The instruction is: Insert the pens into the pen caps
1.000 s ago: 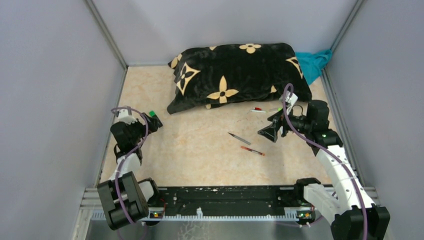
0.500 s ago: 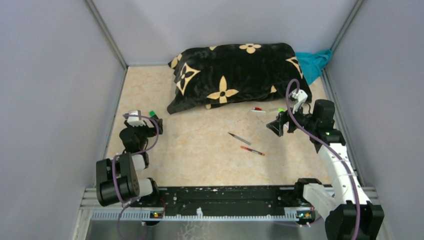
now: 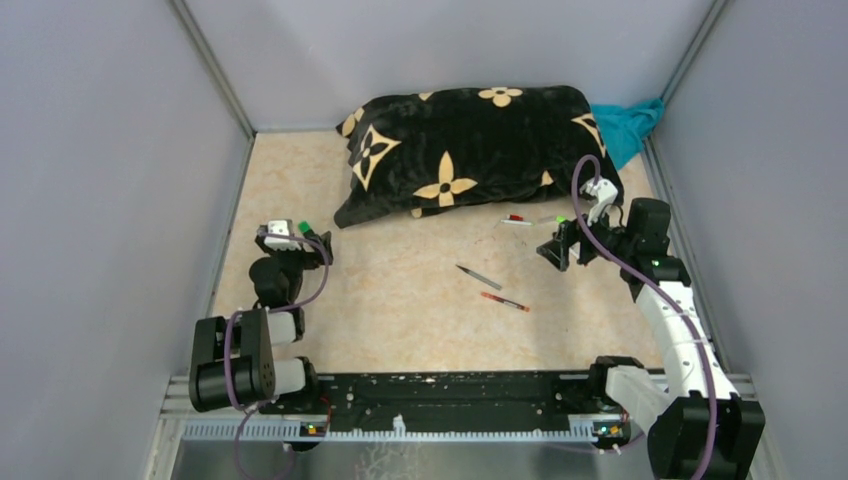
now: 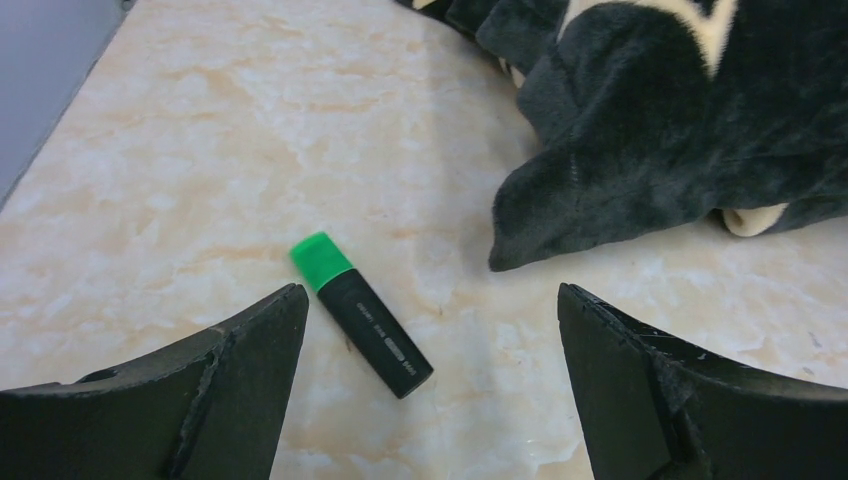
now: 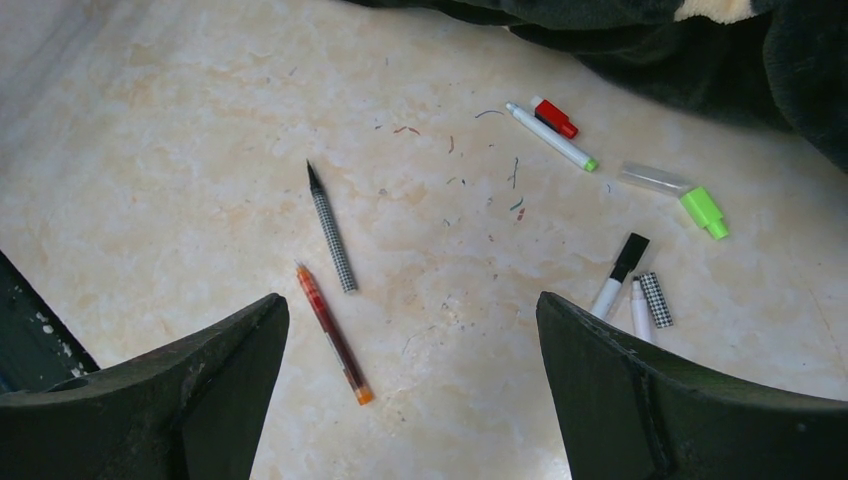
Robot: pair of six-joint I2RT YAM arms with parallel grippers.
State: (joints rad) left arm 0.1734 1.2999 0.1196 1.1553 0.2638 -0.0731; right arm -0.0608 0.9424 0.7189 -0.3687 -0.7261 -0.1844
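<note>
Both arms have moved: the left arm has shifted and turned a little at the lower left of the overhead view. The right gripper (image 3: 556,252) has drawn back toward the right edge, away from the two pens lying mid-table.

Left gripper (image 4: 430,300) now, jaws spread wide with nothing between them. Just beyond its left finger lies the black marker (image 4: 362,328), flat on the marbled table (image 4: 180,130), green end pointing to the upper left. White print runs along its barrel, too small to read. At the upper right of that view sits the black pillow (image 4: 650,120) with tan flower motifs.

Over to the right wrist view, and the jaws stand wide apart there too, gripping nothing. Left of centre, a checkered pen (image 5: 331,228) and a red pen (image 5: 332,333) lie just beside each other. At top centre there's a white pen (image 5: 550,136) with a green tip, and a red cap (image 5: 555,117) right against it. Further right, a green cap (image 5: 704,211) sits by a clear tube (image 5: 655,179). At lower right, a black-ended pen (image 5: 620,272), a short white pen (image 5: 640,318) and a checkered cap (image 5: 656,299) huddle close together. Thin ink marks (image 5: 452,145) speckle the tabletop between the groups.
</note>
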